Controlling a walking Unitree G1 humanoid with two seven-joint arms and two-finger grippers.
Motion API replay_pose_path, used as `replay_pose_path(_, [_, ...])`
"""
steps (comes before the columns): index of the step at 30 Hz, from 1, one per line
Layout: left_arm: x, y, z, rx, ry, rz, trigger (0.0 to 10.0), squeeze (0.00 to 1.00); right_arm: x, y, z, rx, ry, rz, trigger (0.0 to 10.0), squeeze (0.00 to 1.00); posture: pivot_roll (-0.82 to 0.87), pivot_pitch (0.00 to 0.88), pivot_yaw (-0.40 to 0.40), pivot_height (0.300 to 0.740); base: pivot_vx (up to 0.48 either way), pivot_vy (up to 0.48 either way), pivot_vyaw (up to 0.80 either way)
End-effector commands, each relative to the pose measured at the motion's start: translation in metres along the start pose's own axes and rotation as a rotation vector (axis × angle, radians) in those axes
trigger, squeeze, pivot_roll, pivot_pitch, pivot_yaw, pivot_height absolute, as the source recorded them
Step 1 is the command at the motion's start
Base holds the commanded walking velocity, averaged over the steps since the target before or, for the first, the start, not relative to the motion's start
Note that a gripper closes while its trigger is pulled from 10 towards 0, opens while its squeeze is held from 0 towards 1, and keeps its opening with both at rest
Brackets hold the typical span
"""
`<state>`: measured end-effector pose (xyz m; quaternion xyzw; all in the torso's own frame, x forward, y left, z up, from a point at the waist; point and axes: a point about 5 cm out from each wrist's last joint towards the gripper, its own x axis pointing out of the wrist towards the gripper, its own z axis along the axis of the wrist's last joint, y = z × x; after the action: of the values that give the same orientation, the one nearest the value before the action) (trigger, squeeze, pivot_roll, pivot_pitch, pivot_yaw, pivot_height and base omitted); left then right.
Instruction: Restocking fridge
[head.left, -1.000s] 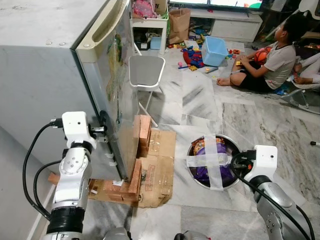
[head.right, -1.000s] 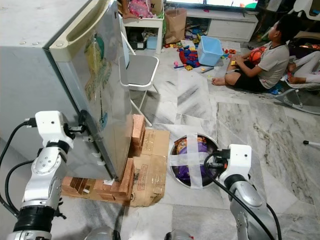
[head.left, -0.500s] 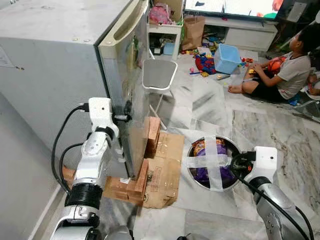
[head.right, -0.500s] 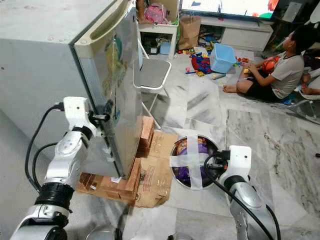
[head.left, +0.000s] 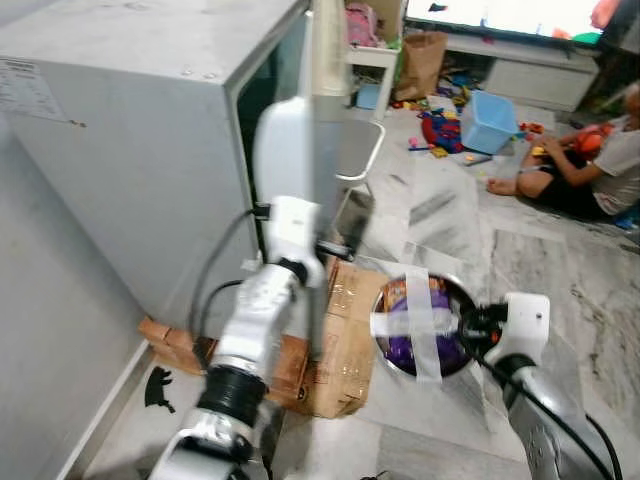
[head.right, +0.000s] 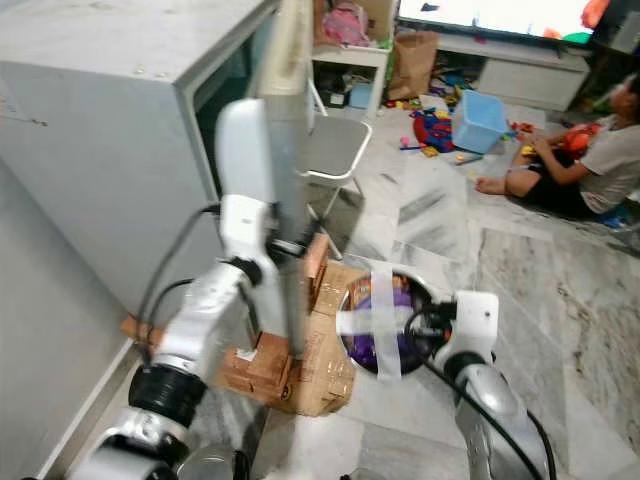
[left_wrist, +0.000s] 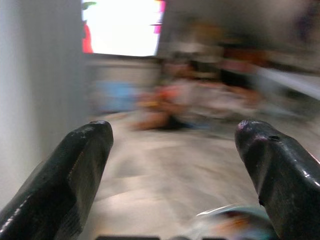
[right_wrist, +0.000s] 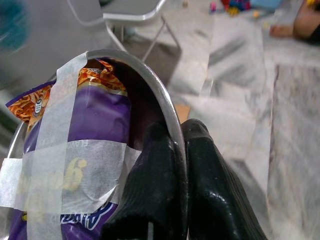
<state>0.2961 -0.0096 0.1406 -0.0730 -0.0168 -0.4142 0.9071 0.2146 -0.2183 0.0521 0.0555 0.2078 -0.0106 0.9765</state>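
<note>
Pinching bowl rim, fridge door ajar.
Right gripper (right_wrist: 177, 150) clamps steel bowl (right_wrist: 162, 100) rim; left gripper (left_wrist: 172, 150) fingers spread, empty, beside fridge door (head.left: 320, 110).

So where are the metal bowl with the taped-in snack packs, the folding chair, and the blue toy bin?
Metal bowl (right_wrist: 167, 112): right wrist view, on its steel rim.
Folding chair (head.right: 338, 148): right eye view, on the grey seat.
Blue toy bin (head.left: 489, 107): left eye view, on its side wall.
</note>
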Motion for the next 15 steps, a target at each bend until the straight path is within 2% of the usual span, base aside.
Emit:
replay_pose_path(1, [0.008, -0.032, 0.009, 0.032, -0.026, -0.179, 10.0, 0.00, -0.008, -0.003, 0.005, -0.003, -0.023, -0.016, 10.0, 0.00, -0.04, 0.000, -0.002, 0.740, 0.000, 0.000, 0.00])
replay_pose_path(2, [0.008, -0.032, 0.009, 0.032, -0.026, -0.179, 10.0, 0.00, -0.008, -0.003, 0.005, -0.003, -0.023, -0.016, 10.0, 0.00, -0.04, 0.000, -0.002, 0.740, 0.000, 0.000, 0.00])
replay_pose_path(3, [0.009, -0.043, 0.010, 0.093, -0.035, -0.257, 10.0, 0.00, -0.013, -0.006, -0.001, -0.002, -0.007, -0.027, 10.0, 0.00, -0.04, 0.000, 0.002, 0.740, 0.000, 0.000, 0.00])
replay_pose_path(5, [0.012, -0.046, 0.013, 0.096, -0.052, -0.274, 10.0, 0.00, -0.017, -0.008, -0.008, 0.004, 0.013, -0.047, 10.0, 0.00, -0.04, 0.000, 0.005, 0.740, 0.000, 0.000, 0.00])
replay_pose_path(7, [0.014, -0.041, 0.014, 0.087, -0.057, -0.246, 10.0, 0.00, -0.015, -0.007, -0.007, 0.010, 0.005, -0.054, 10.0, 0.00, -0.04, 0.000, 0.014, 0.740, 0.000, -0.412, 0.00])
replay_pose_path(10, [0.014, -0.035, 0.017, 0.065, -0.057, -0.217, 10.0, 0.00, -0.010, -0.005, -0.003, 0.015, -0.016, -0.058, 10.0, 0.00, -0.04, 0.000, 0.019, 0.740, 0.260, -0.399, 0.00])
replay_pose_path(15, [0.009, -0.028, 0.015, 0.089, -0.041, -0.196, 10.0, 0.00, -0.002, -0.006, 0.004, 0.016, -0.035, -0.066, 10.0, 0.00, -0.02, 0.000, 0.015, 0.740, 0.264, -0.398, 0.00])
